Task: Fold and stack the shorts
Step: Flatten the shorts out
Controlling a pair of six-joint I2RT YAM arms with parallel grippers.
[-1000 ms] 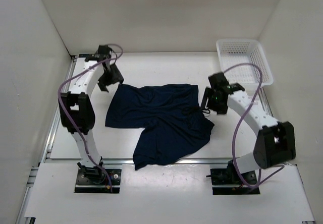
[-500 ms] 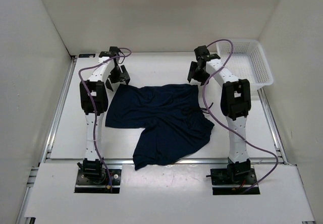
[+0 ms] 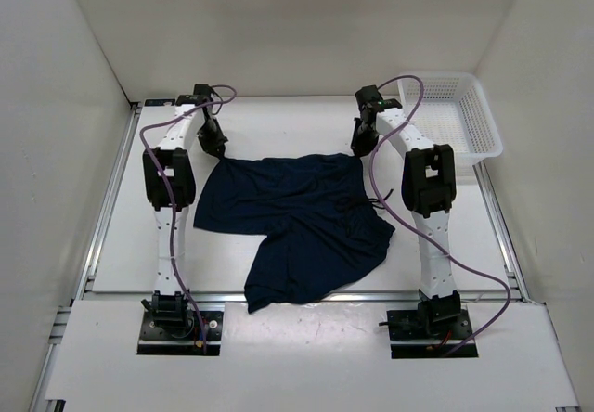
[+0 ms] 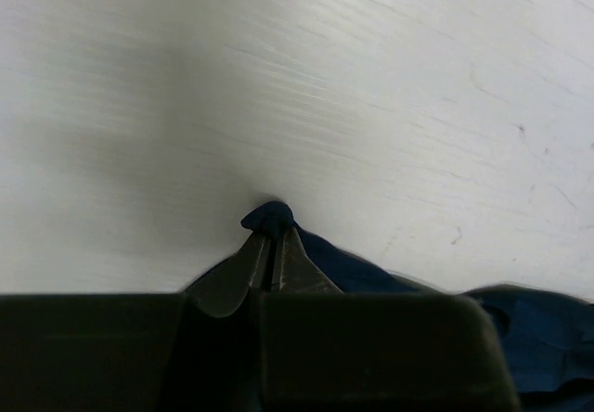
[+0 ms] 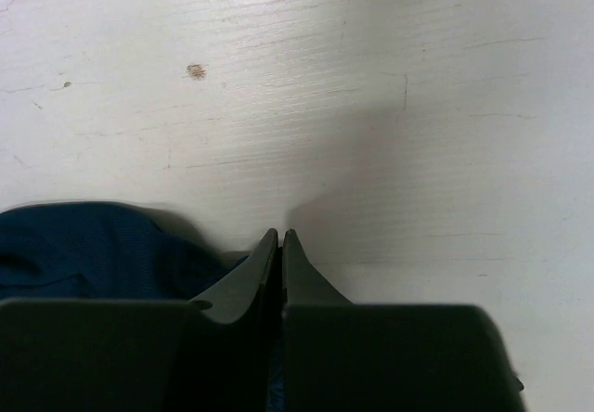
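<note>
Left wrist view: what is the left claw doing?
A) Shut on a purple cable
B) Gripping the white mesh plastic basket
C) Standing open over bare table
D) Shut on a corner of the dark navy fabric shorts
D: the left claw is closed, fingertips together, with a small tuft of the dark navy soft fabric shorts pinched and poking out past its tips.

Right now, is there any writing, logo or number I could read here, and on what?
None readable. The shorts show no label or print, the white basket is plain mesh, the left arm and right arm carry no legible marking, and the table has only scuffs.
</note>
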